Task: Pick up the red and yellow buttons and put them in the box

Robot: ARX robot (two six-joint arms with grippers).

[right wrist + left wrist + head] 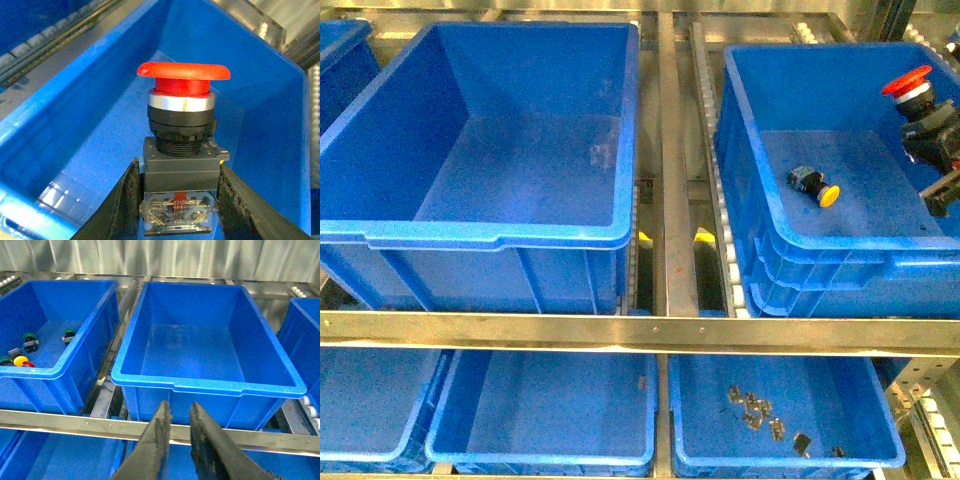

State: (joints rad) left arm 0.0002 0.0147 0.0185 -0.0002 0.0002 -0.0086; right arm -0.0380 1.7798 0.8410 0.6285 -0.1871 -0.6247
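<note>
Holding item: right claw (180,200), fingers pressed on the blocky lower body of a red button (182,75), cap uppermost, suspended above the box (750,200), at about 2 o'clock of the front view.

Risk, judged: contact sits low on the switch while the wide mushroom cap rides high, so the piece could tip or slide out if the claw swings. Dropped from this height, it may bounce on hard plastic or strike the yellow button (817,187) lying on its side on the box floor, near centre.

Left claw (176,415): empty, fingers narrowly parted, hovering before the single-rimmed bin (210,385), which holds nothing.

Materials: red cap, smooth matte dome over a bright metal collar; black ribbed neck; square dark housing; clear contact block with visible terminals. Box: glossy moulded blue plastic, thick rolled rim, doubled at the front. Rack (640,330): brushed metal rails. Lower tray (880,455), 5 o'clock: small metal clips.
</note>
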